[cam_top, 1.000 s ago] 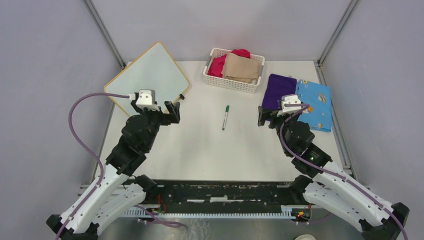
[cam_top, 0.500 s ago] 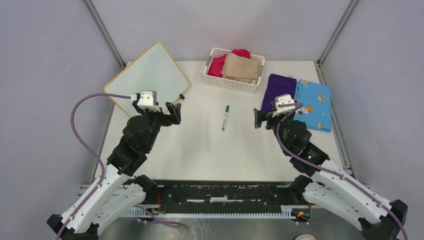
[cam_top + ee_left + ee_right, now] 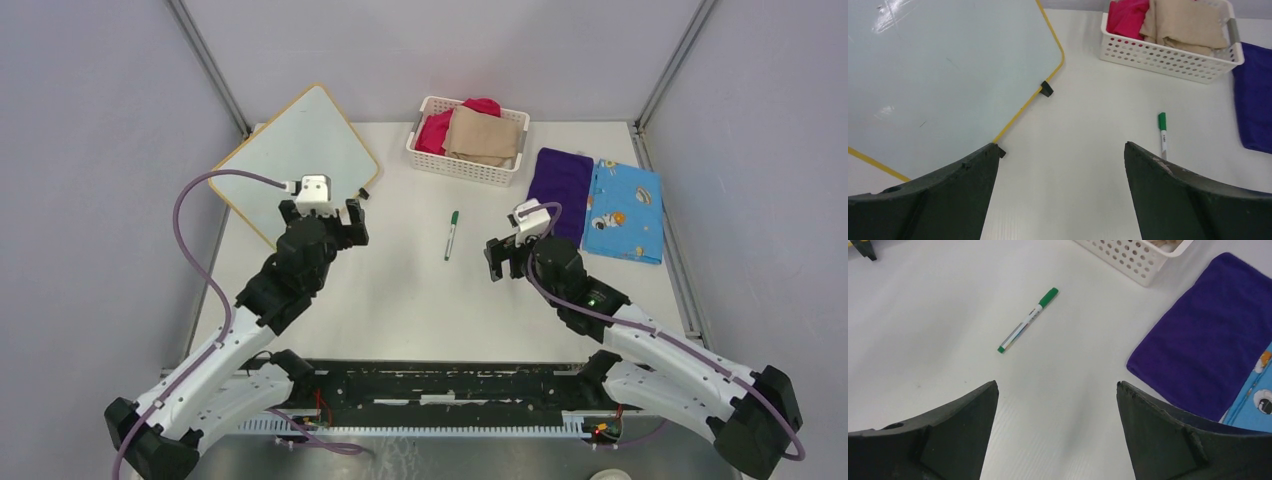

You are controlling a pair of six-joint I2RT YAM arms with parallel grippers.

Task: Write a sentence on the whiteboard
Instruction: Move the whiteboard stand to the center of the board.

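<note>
From above and behind the arms, I counted one rectangular whiteboard with a thin yellow-orange frame. It lay cornerwise at the far left of the white table, its left part past the table's edge. One white marker with a green cap lay alone mid-table. One white slotted plastic basket at the far edge held two folded pieces, a red cloth and a tan cloth. Two more lay flat to the right, a purple cloth and, touching it, a blue cloth printed with cartoon figures. Of the two arms, the left gripper hung by the board's near right edge. The right gripper hung just right of the marker. Against a second earlier, the right arm had swung leftward off the purple cloth toward the marker. The left arm had come down slightly, and nothing on the table had shifted.

Through the left wrist camera, the left gripper stood with its jaws spread wide, holding nothing. The whiteboard filled the upper left, its face plain white, with two small black feet on its near edge. The marker and basket sat to the right.

Through the right wrist camera, the right gripper was likewise wide apart and held nothing. The marker lay ahead on bare table, and the purple cloth lay to the right.
</note>
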